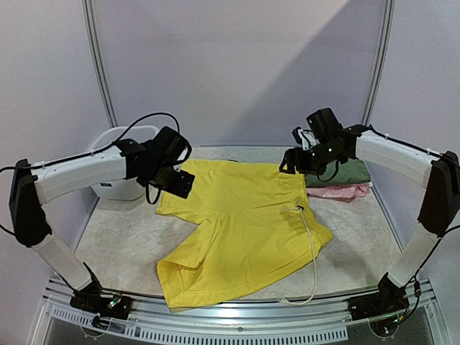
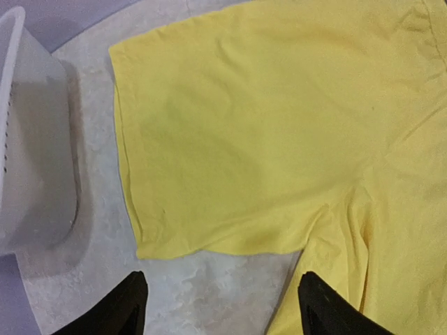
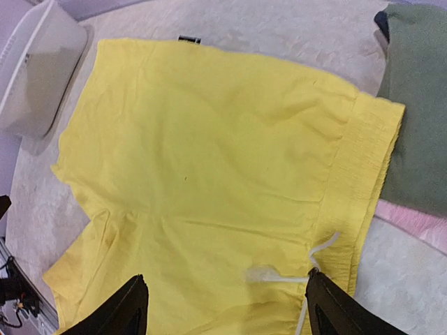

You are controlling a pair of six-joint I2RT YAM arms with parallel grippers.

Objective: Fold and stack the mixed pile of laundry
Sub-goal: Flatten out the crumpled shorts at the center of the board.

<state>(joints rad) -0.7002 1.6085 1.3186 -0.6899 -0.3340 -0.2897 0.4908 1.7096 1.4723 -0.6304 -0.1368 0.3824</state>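
Observation:
Bright yellow drawstring shorts (image 1: 241,226) lie spread flat in the middle of the table, the white cord (image 1: 310,255) trailing toward the front edge. My left gripper (image 1: 171,178) hovers open above the far left leg hem (image 2: 209,248), nothing between its fingers (image 2: 129,307). Open and empty too, my right gripper (image 1: 296,164) hangs over the waistband (image 3: 360,181) near the cord knot (image 3: 314,262). At the back right an olive-green garment (image 1: 343,172) lies folded on a pink one (image 1: 343,191). A dark blue edge (image 3: 380,21) peeks out beside the green.
A white plastic slotted basket (image 1: 118,169) stands at the back left, close to the left arm. A metal rail (image 1: 237,316) runs along the table's near edge. Grey walls enclose the back and sides.

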